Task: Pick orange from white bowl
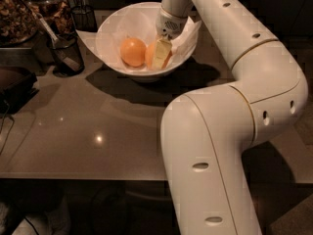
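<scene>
The white bowl [110,31], lined with white paper, stands at the back middle of the brown table. Two oranges lie in it side by side. The paler orange [133,52] is on the left and fully in sight. The deeper orange [149,56] lies right of it, mostly hidden behind my gripper [162,53]. My gripper reaches down into the bowl from the arm above and sits right at this orange, touching or nearly touching it.
A dark mesh cup [66,50] with a utensil stands left of the bowl, and another [83,16] behind it. A bin of brown snacks [17,13] is at the far left. A dark object [14,87] lies at the left edge. My arm [230,131] fills the right foreground.
</scene>
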`<state>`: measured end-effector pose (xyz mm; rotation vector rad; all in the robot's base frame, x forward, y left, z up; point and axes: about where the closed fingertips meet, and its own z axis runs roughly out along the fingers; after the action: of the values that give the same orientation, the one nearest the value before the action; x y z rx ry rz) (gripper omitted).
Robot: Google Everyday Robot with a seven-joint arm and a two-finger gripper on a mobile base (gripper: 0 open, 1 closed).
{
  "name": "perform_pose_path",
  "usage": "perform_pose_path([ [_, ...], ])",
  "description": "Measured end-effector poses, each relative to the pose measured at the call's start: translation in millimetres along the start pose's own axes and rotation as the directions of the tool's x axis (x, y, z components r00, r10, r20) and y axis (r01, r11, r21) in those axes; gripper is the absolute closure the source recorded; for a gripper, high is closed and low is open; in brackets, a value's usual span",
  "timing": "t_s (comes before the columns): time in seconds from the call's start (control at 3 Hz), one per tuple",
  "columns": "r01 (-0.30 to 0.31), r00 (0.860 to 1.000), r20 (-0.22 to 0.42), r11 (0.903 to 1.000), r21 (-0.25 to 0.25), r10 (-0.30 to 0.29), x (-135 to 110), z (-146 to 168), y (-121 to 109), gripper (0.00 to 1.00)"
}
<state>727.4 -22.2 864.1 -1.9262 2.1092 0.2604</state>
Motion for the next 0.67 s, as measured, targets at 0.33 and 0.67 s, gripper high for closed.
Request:
perform_pose_path([
  [0.33,0.005,1.0,0.03,1.0,0.001,-0.006,-1.4,-4.2,1.6,0.93],
  [0.67,0.022,0.999,0.038,0.9985,0.05,-0.024,-12.0,-13.7,-3.0,1.0],
])
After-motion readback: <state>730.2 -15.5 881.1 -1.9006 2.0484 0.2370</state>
